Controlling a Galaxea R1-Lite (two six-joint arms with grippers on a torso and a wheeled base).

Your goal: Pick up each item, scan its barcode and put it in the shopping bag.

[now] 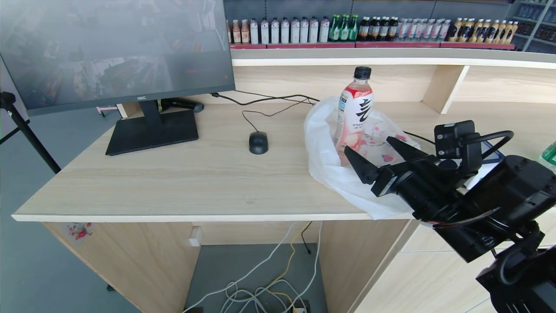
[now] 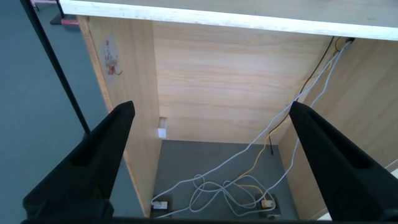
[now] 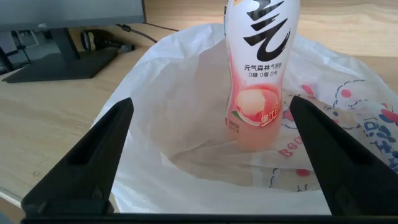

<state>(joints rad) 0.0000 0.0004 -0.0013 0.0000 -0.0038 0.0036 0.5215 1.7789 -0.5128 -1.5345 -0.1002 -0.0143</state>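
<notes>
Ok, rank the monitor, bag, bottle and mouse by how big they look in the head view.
1. monitor, largest even though the picture's edge crops it
2. bag
3. bottle, standing in the bag
4. mouse, clearly the smallest

My right wrist view clips the bottle [image 3: 258, 81] through its label; the shopping bag [image 1: 323, 163] veils its base. A green thing [image 1: 551, 154], maybe another bottle, is edge-cut.
</notes>
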